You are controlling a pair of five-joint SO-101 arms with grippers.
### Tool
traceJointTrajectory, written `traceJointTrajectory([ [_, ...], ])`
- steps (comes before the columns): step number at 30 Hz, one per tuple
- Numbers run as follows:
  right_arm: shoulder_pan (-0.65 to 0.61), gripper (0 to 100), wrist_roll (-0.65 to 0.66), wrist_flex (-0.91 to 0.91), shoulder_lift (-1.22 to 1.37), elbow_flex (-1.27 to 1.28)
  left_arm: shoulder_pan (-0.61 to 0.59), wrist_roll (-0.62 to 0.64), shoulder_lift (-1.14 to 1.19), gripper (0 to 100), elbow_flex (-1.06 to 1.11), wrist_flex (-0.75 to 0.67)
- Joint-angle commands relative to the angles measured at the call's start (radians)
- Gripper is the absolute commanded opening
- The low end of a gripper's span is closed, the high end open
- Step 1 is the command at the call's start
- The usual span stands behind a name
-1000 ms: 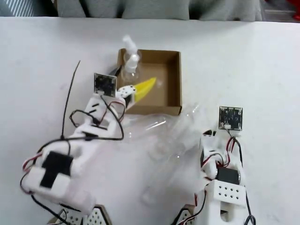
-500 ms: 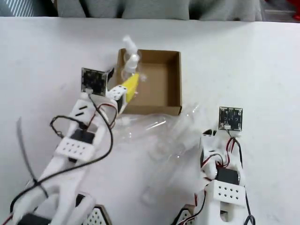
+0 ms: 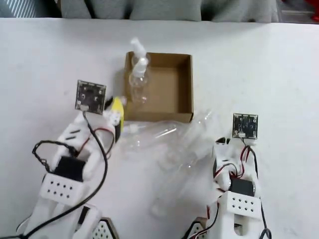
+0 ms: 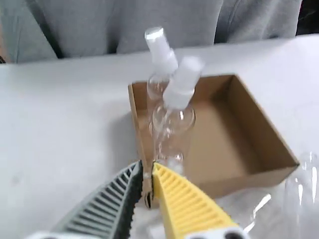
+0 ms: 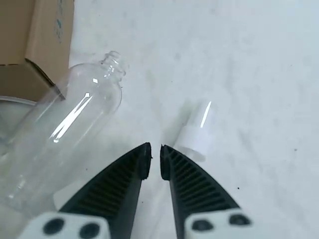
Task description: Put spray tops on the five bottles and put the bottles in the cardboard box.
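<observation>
The cardboard box (image 3: pixel 191 84) sits mid-table. Two clear bottles with white spray tops (image 3: pixel 138 74) lean together against its left wall, also seen as the bottles (image 4: pixel 172 117) in the left wrist view. My left gripper (image 4: pixel 148 171) is shut and empty, just outside the box's near left corner; its yellow finger (image 3: pixel 118 110) shows from above. Several topless clear bottles (image 3: pixel 164 139) lie in front of the box. My right gripper (image 5: pixel 155 155) is shut on nothing, close above the table between a topless bottle (image 5: pixel 65 129) and a loose white spray top (image 5: pixel 196 134).
A corner of the box (image 5: pixel 42 45) stands just beyond the lying bottle in the right wrist view. Open white table (image 3: pixel 259 64) stretches to the right of the box and on its far left. Cables trail over the left arm (image 3: pixel 70 164).
The left gripper has pulled back out of the box toward the front left, and its fingers have come together. The two topped bottles stayed in the box. The right arm kept still.
</observation>
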Motion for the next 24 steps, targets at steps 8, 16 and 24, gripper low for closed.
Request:
traceJointTrajectory([
  [8,-0.008,1.8,0.011,-0.012,-0.015,-0.02,-0.186,0.003,-0.156,5,0.181,0.296],
  [16,-0.13,1.8,0.242,0.202,-0.015,-0.282,-0.496,0.003,-0.168,5,0.281,0.167],
  [24,-0.556,2.1,0.614,0.561,-0.004,-0.614,-0.513,-0.063,-0.168,5,0.302,0.161],
])
